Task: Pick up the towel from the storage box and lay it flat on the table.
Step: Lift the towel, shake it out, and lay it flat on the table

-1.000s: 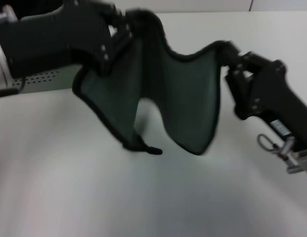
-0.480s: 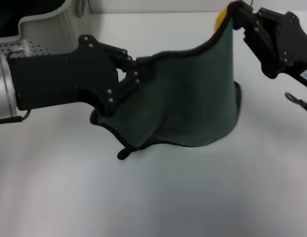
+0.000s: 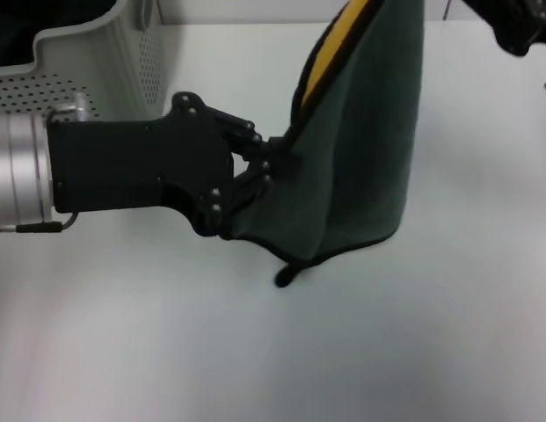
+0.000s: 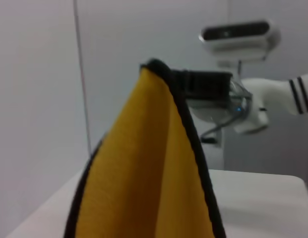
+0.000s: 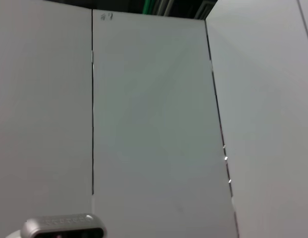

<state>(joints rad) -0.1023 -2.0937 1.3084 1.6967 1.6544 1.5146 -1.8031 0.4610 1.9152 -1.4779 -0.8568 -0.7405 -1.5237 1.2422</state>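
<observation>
The towel (image 3: 369, 149) hangs over the table (image 3: 255, 352), dark green side facing me, with a strip of its mustard yellow side (image 3: 330, 61) showing near the top. Its black corner loop (image 3: 286, 276) hangs clear of the tabletop. My left gripper (image 3: 274, 164) is shut on the towel's left edge, high over the table. My right arm (image 3: 519, 22) is at the top right corner, mostly out of view. In the left wrist view the yellow side (image 4: 144, 173) rises to a corner held by my right gripper (image 4: 181, 82). The storage box (image 3: 97, 44) stands at the back left.
The right wrist view shows pale wall panels and a camera unit at the bottom left. My right arm's wrist camera shows behind the towel in the left wrist view.
My right gripper has risen and carried its towel corner up past the top of the view. My left gripper has moved right and lower. The towel now hangs more upright, yellow side showing.
</observation>
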